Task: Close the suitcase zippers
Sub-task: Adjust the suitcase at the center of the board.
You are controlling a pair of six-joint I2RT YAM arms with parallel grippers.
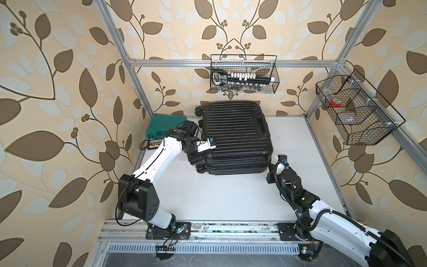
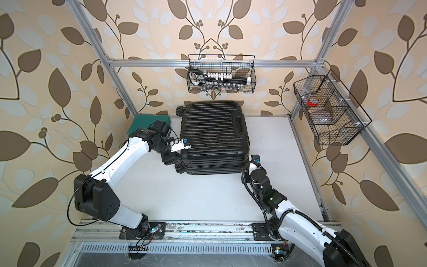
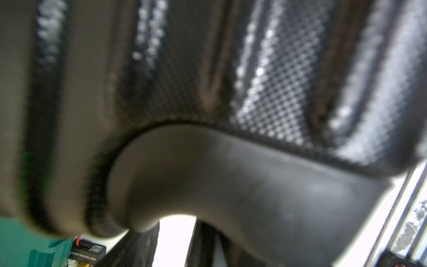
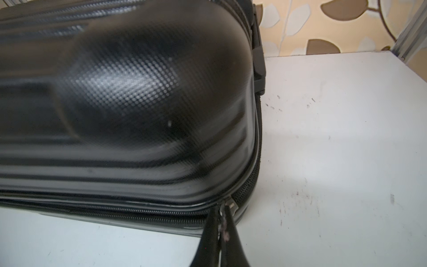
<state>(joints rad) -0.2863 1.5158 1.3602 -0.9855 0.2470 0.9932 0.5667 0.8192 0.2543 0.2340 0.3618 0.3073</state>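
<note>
The black ribbed suitcase (image 1: 233, 136) (image 2: 213, 136) lies flat on the white table (image 1: 219, 196), both shell halves together. In the right wrist view its zippers (image 4: 138, 211) run as a black track along the seam around the near right corner. My right gripper (image 4: 223, 209) (image 1: 269, 172) is shut on the small metal zipper pull (image 4: 231, 204) at that corner. My left gripper (image 1: 193, 159) (image 2: 169, 159) sits at the case's near left corner by the wheels. Its wrist view is blurred, showing the shell (image 3: 265, 92) very close and two dark fingers (image 3: 141, 249) apart over bright table.
A green tool case (image 1: 166, 126) and a small box of coloured bits (image 1: 153, 144) lie left of the suitcase. One wire basket (image 1: 243, 74) hangs on the back rail and another wire basket (image 1: 355, 111) on the right. Aluminium frame posts border the table.
</note>
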